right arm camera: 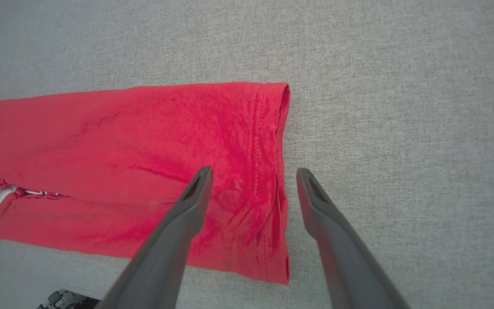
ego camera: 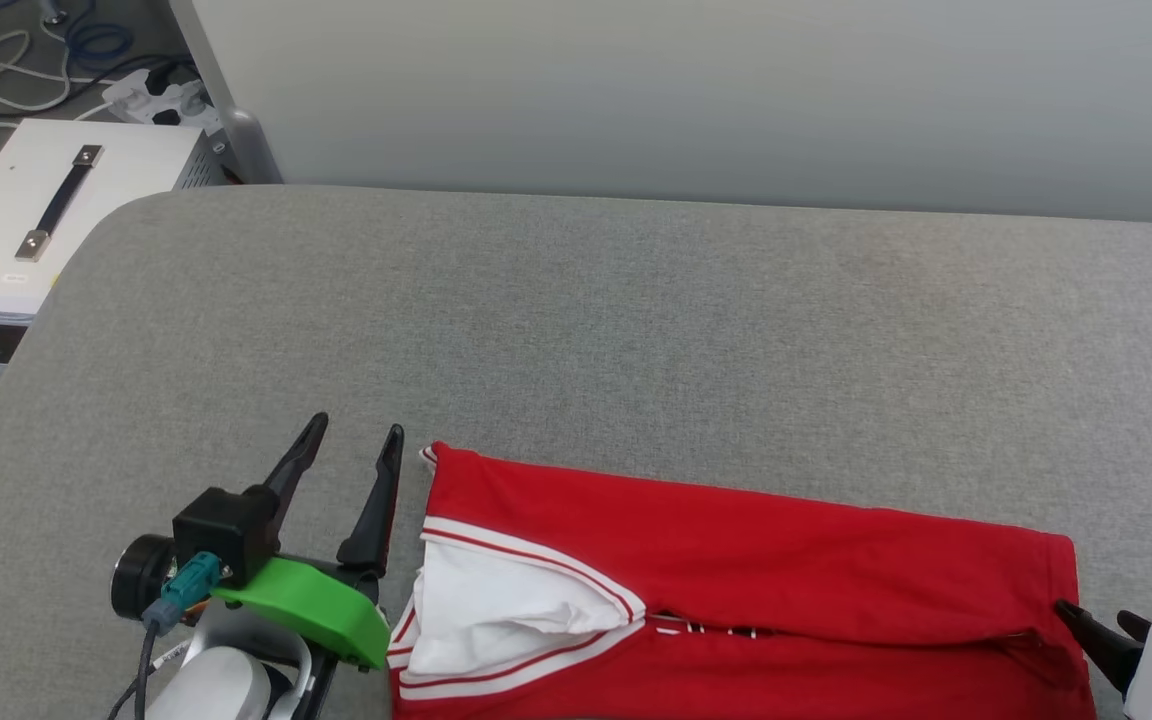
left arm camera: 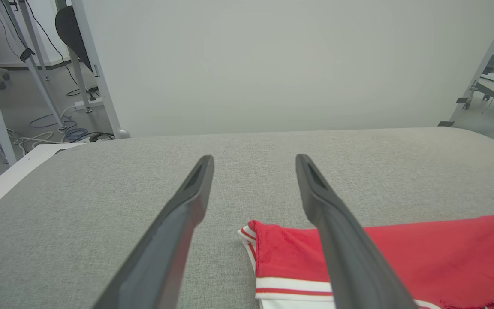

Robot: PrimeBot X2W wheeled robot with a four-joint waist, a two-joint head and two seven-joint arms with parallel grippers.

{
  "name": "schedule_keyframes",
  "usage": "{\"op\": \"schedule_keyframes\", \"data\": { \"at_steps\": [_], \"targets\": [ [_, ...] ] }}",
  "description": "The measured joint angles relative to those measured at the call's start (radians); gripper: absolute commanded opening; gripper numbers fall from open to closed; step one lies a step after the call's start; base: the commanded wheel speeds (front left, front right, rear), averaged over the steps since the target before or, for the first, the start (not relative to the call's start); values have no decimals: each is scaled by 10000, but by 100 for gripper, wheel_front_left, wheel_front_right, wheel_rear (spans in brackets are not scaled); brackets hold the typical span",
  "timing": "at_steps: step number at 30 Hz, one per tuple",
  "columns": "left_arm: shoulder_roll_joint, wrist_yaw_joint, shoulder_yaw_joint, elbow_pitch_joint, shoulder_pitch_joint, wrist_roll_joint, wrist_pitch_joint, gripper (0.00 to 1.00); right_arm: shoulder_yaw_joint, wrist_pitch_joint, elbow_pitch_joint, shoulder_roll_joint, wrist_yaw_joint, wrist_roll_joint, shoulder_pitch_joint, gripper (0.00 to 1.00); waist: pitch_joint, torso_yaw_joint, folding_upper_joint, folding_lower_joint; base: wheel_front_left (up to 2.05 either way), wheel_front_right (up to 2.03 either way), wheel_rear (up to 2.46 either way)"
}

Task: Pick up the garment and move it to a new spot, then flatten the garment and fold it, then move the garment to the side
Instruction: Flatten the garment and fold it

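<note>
The garment (ego camera: 736,560), a red shirt with a white sleeve and striped trim, lies folded into a long band on the grey padded table (ego camera: 576,320), near its front edge. Black lettering barely peeks out at the fold. My left gripper (ego camera: 351,432) stands open just left of the garment's sleeve end (left arm camera: 272,253), nothing between its fingers. My right gripper (right arm camera: 253,171) is open above the garment's hem end (right arm camera: 247,171), its fingers straddling the hem edge without holding it. In the head view a dark fingertip (ego camera: 1086,620) of the right gripper shows at the hem.
A white box with a black handle (ego camera: 36,210) stands off the table's left edge, cables and a power strip (ego camera: 151,95) behind it. A pale wall panel (ego camera: 696,90) runs along the table's far edge. Bare grey surface lies beyond the garment.
</note>
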Motion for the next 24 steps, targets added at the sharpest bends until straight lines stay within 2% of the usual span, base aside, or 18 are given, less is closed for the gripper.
{"op": "schedule_keyframes", "data": {
  "at_steps": [2,5,9,21,24],
  "targets": [
    [-178,8,299,-48,6,228,-59,100,-456,374,-138,477,0,-489,-17,100,66,48,0,0,0,0,0],
    [-384,-42,859,-527,16,1212,-71,100,-989,905,-322,1081,2,-1114,-33,100,204,125,0,0,0,0,0],
    [-656,-251,1325,-940,222,2548,-71,100,-1505,1298,-489,1459,0,-2104,-84,100,461,233,0,0,0,0,0],
    [-2127,-1521,2533,-823,456,3459,-71,100,-2420,1680,-109,2383,2,-2782,-457,100,1418,668,0,0,0,0,0],
    [-2272,-1685,2683,-757,454,3628,-71,100,-2401,1676,21,2508,0,-2744,-468,100,1549,761,0,0,0,0,0]
  ]
}}
